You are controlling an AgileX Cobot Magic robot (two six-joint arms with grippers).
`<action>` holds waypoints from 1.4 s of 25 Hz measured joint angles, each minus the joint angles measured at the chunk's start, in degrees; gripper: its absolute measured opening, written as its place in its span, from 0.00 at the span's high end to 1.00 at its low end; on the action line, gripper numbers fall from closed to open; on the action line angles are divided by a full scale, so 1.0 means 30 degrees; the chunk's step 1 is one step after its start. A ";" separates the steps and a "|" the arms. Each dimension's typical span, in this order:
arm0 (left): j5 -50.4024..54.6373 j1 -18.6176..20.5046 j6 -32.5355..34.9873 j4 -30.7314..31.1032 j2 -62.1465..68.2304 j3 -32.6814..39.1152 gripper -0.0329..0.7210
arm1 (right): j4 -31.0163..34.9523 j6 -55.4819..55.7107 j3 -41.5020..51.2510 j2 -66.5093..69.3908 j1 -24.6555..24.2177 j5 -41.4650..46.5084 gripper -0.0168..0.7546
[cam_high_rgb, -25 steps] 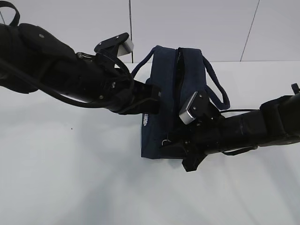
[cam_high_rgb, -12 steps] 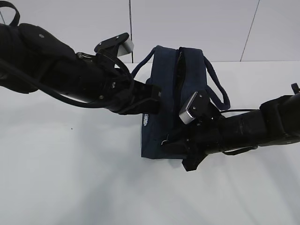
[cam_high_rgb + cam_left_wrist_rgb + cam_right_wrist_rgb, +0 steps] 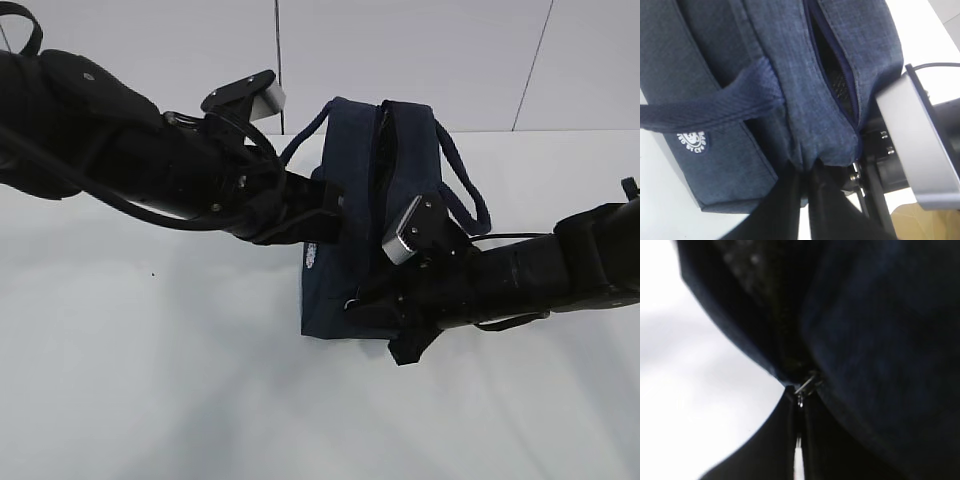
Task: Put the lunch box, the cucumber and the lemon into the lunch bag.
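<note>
white table under navy lunch bag, pale wall behind

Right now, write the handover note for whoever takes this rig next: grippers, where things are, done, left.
Left gripper: shut, pinching the fabric at the near end of the lunch bag.
Right gripper: shut at the zipper pull; the grip itself cannot be confirmed.
Lunch bag stands on the white table, its zipper partly open along the top.
Lunch box, cucumber and lemon: not visible in any view; whether they are inside cannot be told.
Left: check the contents, then finish the zipper.
</note>
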 joint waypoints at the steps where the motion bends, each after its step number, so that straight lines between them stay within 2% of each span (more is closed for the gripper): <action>1: 0.0000 0.0000 0.0000 0.0000 0.0000 0.0000 0.96 | 0.0000 0.0049 0.0000 0.0000 0.0000 0.0000 0.97; 9: 0.0000 0.0000 0.0000 0.0000 0.0000 0.0000 0.96 | -0.1613 0.1883 0.0000 -0.0821 0.0000 -0.1273 0.97; 13: 0.0000 0.0000 0.0000 0.0000 0.0000 0.0000 0.96 | -0.3328 0.3532 0.0000 -0.0908 0.0000 -0.1301 0.97; 23: 0.0000 0.0000 0.0000 0.0000 0.0000 0.0000 0.96 | -0.4723 0.5203 0.0000 -0.2590 0.0000 -0.1350 0.97; 30: 0.0000 0.0000 0.0000 0.0000 0.0000 0.0000 0.96 | -0.7451 0.7695 0.0000 -0.3315 0.0000 -0.1612 0.97; 35: 0.0000 0.0000 0.0000 0.0000 0.0000 0.0000 0.96 | -0.8236 0.8801 0.0000 -0.3365 0.0000 -0.1660 0.97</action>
